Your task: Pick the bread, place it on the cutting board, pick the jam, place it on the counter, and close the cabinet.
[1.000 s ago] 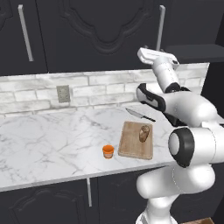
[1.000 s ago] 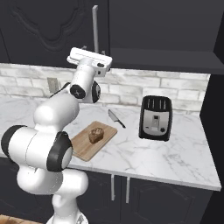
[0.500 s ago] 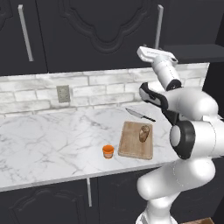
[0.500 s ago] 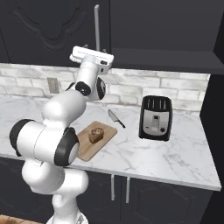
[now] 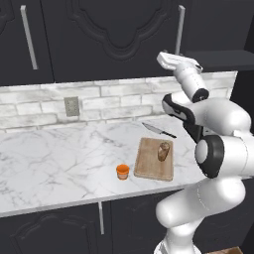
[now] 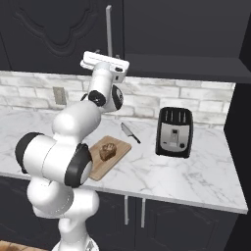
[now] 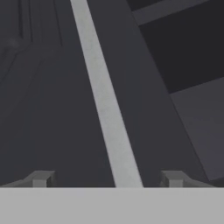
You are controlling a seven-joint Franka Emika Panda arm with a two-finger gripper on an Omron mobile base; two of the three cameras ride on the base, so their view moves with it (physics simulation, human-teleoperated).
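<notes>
Apparently on the last step: closing the cabinet [image 5: 124,44]. Gripper [image 7: 107,179] spread wide, holding nothing, silver handle [image 7: 105,105] straight ahead between the fingertips. Well below it, bread [image 5: 163,151] on cutting board [image 5: 155,158], jam [image 5: 122,171] on counter [image 5: 59,158]. Next: push the door shut.

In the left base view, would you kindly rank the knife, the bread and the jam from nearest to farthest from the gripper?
From the gripper, up at the cabinet door:
1. Knife, on the counter behind the board.
2. Bread, upright on the cutting board.
3. Jam, left of the board, near the counter's front edge.
</notes>
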